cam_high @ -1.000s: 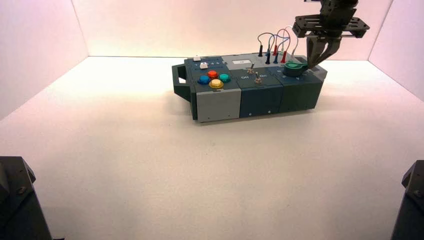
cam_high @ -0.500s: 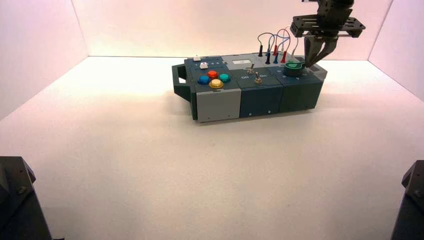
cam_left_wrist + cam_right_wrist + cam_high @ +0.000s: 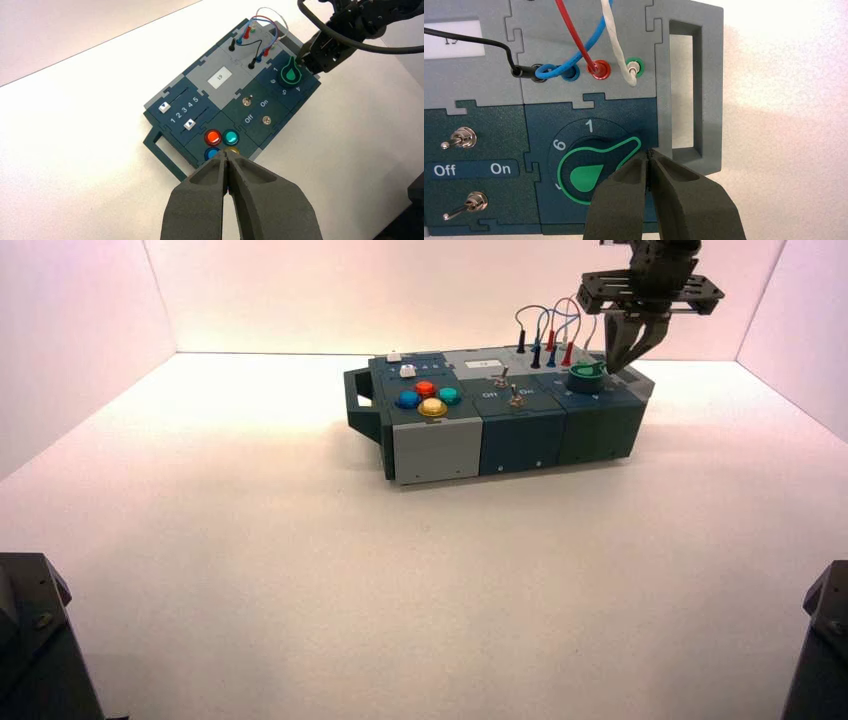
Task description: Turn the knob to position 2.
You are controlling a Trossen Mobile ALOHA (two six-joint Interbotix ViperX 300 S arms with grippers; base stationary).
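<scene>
The knob (image 3: 589,172) is a round dial with a bright green outline and teardrop, at the right end of the box (image 3: 520,430). Its pointer tip lies past the printed 1, toward the box's end handle; the mark beyond 1 is hidden. My right gripper (image 3: 649,154) is shut and empty, its tips touching the side of the pointer tip. It hangs over the knob (image 3: 586,376) in the high view (image 3: 618,368). My left gripper (image 3: 226,156) is shut and empty, held high above the box's push-button end. The knob also shows in the left wrist view (image 3: 291,74).
Two toggle switches (image 3: 459,140) by the Off/On lettering sit beside the knob. Plugged wires (image 3: 589,40) arch behind it. The grey end handle (image 3: 684,90) is just past the right gripper. Coloured push buttons (image 3: 428,397) and two sliders (image 3: 175,115) are at the box's left end.
My right gripper has shifted a little to the left and up beside the knob. The knob's pointer looks swung round, less stretched toward the right. The left arm has not moved.
</scene>
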